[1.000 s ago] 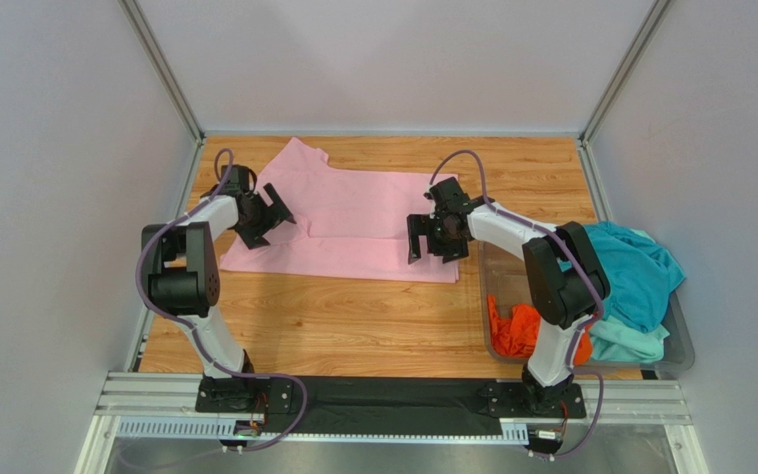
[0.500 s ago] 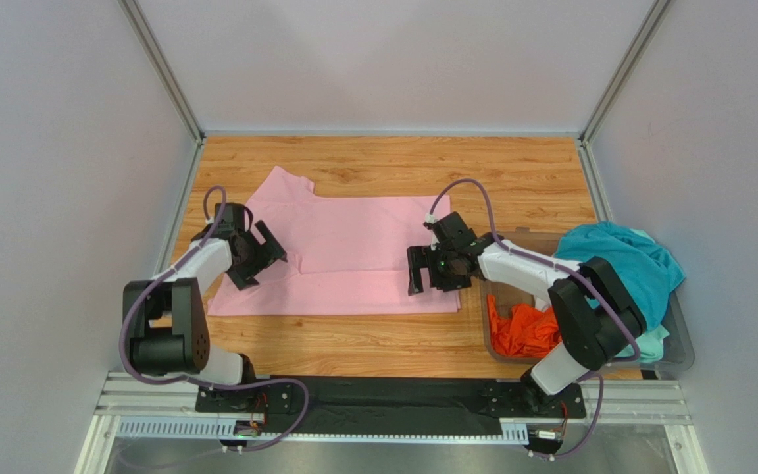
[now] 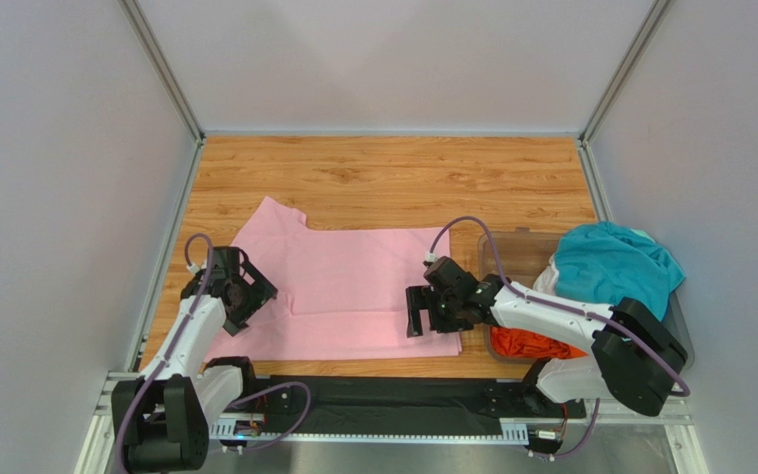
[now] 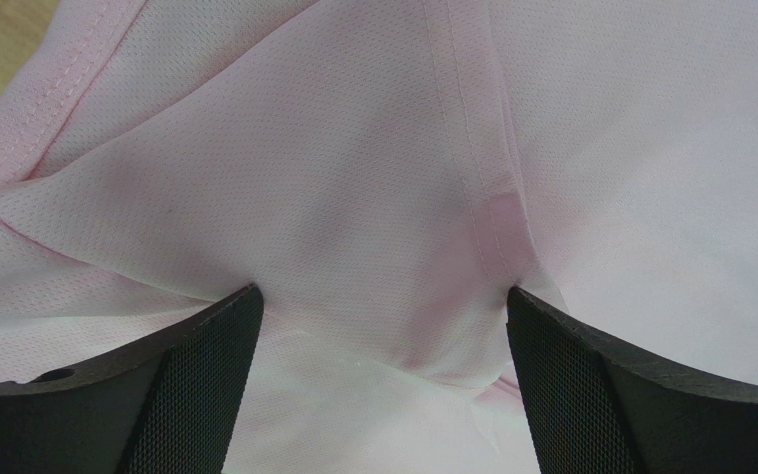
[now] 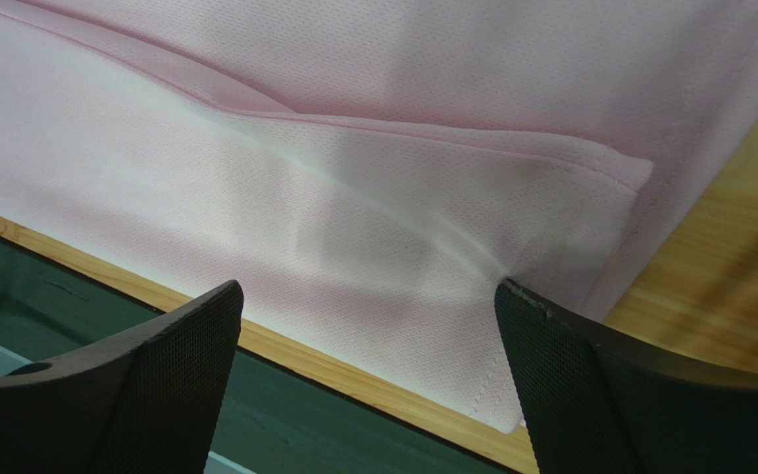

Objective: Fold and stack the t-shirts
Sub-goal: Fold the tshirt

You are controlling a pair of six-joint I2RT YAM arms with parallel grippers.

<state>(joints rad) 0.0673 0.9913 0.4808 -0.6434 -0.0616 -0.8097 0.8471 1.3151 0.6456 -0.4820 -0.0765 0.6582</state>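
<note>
A light pink t-shirt (image 3: 353, 286) lies flat, folded lengthwise, near the table's front edge. My left gripper (image 3: 242, 296) is open, its fingertips pressed down on the shirt's left part by the sleeve seam (image 4: 472, 148). My right gripper (image 3: 426, 312) is open, pressed on the shirt's front right corner (image 5: 511, 395). Pink cloth fills both wrist views between wide-apart fingers (image 4: 195, 375) (image 5: 571, 375). A teal t-shirt (image 3: 615, 267) and a bright orange t-shirt (image 3: 536, 344) lie in the bin on the right.
A clear plastic bin (image 3: 511, 243) stands at the right edge of the table, close to my right arm. The wooden table's front edge (image 5: 294, 355) and the dark rail (image 3: 393, 400) lie just beyond the shirt's hem. Grey walls enclose the table.
Both arms have drawn back toward the table's front edge, and the pink shirt has slid with them from the middle to the near side.
</note>
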